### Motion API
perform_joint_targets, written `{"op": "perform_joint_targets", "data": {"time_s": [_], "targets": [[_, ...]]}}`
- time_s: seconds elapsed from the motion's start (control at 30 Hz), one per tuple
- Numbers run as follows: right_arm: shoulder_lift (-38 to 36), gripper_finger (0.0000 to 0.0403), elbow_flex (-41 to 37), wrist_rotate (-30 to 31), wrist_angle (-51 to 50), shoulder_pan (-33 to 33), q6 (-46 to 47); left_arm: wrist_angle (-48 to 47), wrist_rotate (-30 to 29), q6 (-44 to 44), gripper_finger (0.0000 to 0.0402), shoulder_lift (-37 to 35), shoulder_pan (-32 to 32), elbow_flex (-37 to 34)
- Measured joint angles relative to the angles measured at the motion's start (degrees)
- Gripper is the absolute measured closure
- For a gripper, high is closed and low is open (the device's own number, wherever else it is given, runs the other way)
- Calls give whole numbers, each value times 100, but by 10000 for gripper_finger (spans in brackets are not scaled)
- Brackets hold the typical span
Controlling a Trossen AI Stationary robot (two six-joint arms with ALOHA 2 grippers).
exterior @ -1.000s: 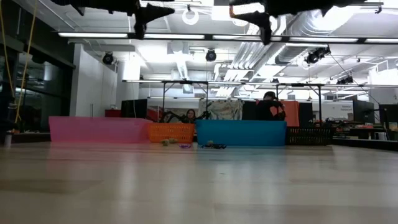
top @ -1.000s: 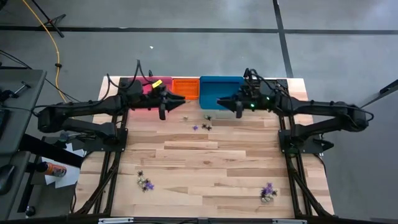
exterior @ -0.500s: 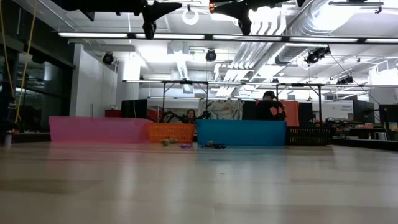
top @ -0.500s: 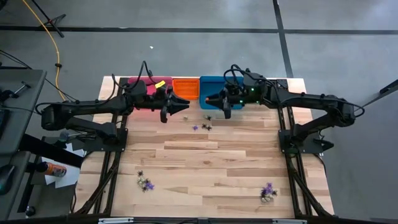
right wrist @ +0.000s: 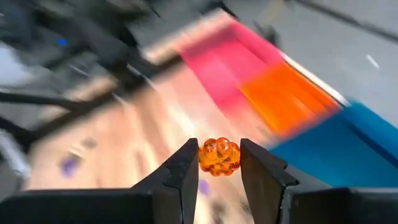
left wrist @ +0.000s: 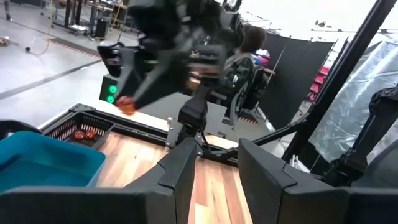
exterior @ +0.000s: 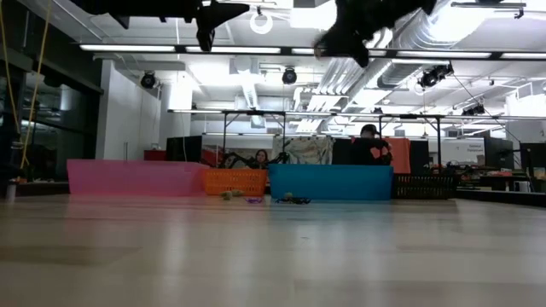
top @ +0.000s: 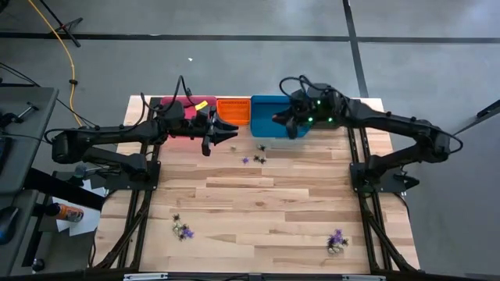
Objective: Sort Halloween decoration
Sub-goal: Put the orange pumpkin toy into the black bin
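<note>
The right gripper (right wrist: 219, 163) pinches a small translucent orange pumpkin-shaped trinket (right wrist: 219, 155) between its two dark fingers, as its own wrist view shows plainly. In the high view that gripper (top: 286, 119) hangs over the near-left part of the blue plastic bin (top: 266, 105), high above the table; the low view has it (exterior: 357, 53) up near the ceiling lights. The left wrist view catches the same orange trinket (left wrist: 126, 105) as a small bright blob at the tip of the far arm.

The left gripper (top: 224, 136) hovers over the light wooden table (top: 273, 211) just in front of the orange mesh bin (top: 233, 110) and the pink bin (top: 178, 105) (its fingers (left wrist: 180, 171) are spread apart with nothing between them). In the low view it (exterior: 206, 34) also sits well above the tabletop.

The rest of the Halloween decoration lies scattered on the wood. A loose group of purple and black trinkets (top: 255, 155) lies near the bins, between the two grippers. A second cluster of purple and dark pieces (top: 183, 229) lies towards the near-left of the table, and a third purple and pale cluster (top: 337, 240) lies near the near-right edge, well apart from the others. A black mesh bin (left wrist: 79, 125), at the right end of the row, holds a couple of orange pieces (left wrist: 84, 134).
</note>
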Motion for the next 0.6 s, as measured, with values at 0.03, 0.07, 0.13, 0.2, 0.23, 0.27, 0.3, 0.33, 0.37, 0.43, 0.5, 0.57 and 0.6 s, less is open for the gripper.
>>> {"op": "perform_joint_targets", "data": {"time_s": [0.03,0.07,0.13,0.2,0.23,0.27,0.3,0.33,0.37,0.43,0.5,0.57,0.6], "targets": [[-32,300,0,5,-332,-151,-54,-29,0,-1,293,0,0,0],[-66,300,0,3,-657,-304,-148,-52,2,-1,293,0,0,0],[-113,300,-19,24,-1202,-596,-345,-92,0,6,293,-2,0,0],[-181,300,-193,68,-1454,-917,-574,-171,2,53,293,-2,0,0],[-232,300,-342,75,-1504,-1092,-674,-198,2,54,293,-2,0,0],[-280,300,-508,80,-1506,-1294,-731,-204,2,54,293,-2,0,0],[-334,300,-682,85,-1495,-1518,-762,-203,2,54,293,-2,0,0],[-366,300,-862,86,-1491,-1753,-768,-197,2,53,293,-2,0,0],[-376,300,-1029,89,-1468,-1988,-767,-196,2,46,293,-2,0,0],[-359,300,-1329,133,-1312,-2495,-678,-194,2,9,293,-2,0,0],[-275,300,-1519,251,-983,-2948,-425,-169,2,-44,293,-2,0,0],[-110,300,-1562,625,-718,-3357,-105,-148,-52,-49,293,-2,-2,0],[-8,300,-1561,849,-689,-3533,72,-144,-87,-47,293,-2,-4,0]]}}
